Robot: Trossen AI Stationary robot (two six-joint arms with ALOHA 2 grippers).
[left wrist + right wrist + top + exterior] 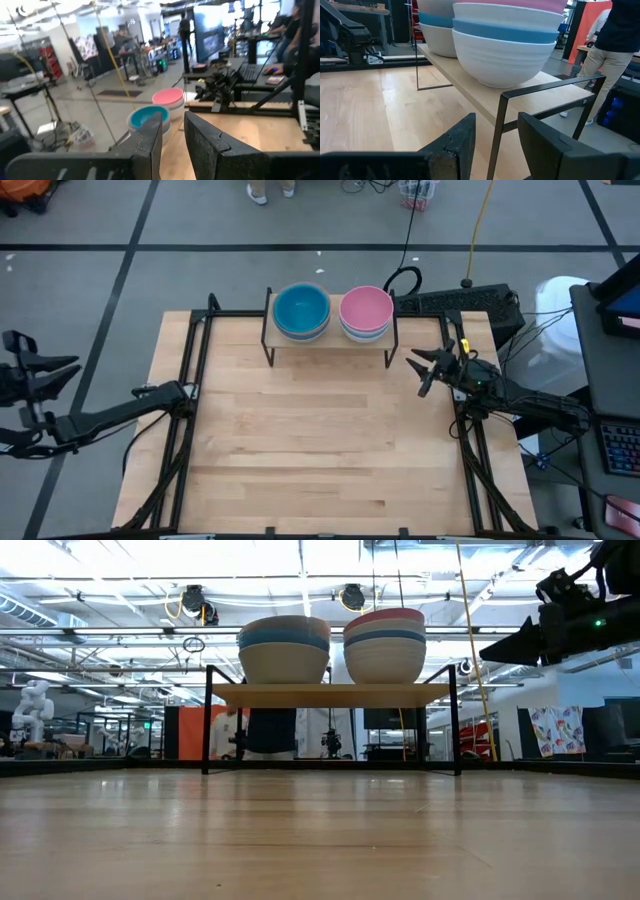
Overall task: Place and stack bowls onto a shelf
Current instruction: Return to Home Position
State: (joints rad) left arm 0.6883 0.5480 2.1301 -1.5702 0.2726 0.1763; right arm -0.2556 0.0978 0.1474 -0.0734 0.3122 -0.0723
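The shelf [330,338] stands at the table's far edge on thin black legs. Two stacks of bowls rest on its plank: the left stack [301,311] has a blue bowl on top, the right stack [366,312] a pink one. In the low view both stacks [284,650] [385,645] sit upright on the plank [330,695]. My right gripper [418,373] hovers open just off the shelf's right end, above the table; its wrist view shows the shelf's leg [497,130] between the fingers, untouched. My left gripper [60,370] is moving, part open, beyond the table's left edge.
Black frame rails [190,380] run along the table's left and right sides. A black device and cables [455,302] lie behind the far right corner. A person [610,45] stands beyond the shelf. Bare wooden tabletop [320,440] stretches in front of the shelf.
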